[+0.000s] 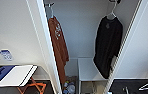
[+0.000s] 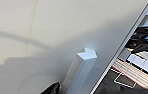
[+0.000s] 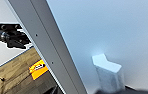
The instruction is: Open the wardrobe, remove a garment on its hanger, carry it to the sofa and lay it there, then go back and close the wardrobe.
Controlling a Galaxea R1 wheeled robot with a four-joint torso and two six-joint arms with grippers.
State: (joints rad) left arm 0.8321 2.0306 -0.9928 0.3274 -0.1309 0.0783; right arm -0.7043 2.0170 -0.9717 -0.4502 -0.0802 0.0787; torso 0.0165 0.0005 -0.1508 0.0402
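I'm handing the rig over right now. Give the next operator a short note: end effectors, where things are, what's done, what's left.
End effectors: each wrist view shows a white door handle close up, left, right; finger state not readable.
Wardrobe: both doors partly open.
Black garment: hangs on its white hanger from the rail, right side inside. Orange top hangs at left.
Under way: wardrobe being opened.
Left: take out the garment, lay it on the sofa, close the wardrobe.

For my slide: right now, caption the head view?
Partly open wardrobe: black garment on white hanger, orange top beside.
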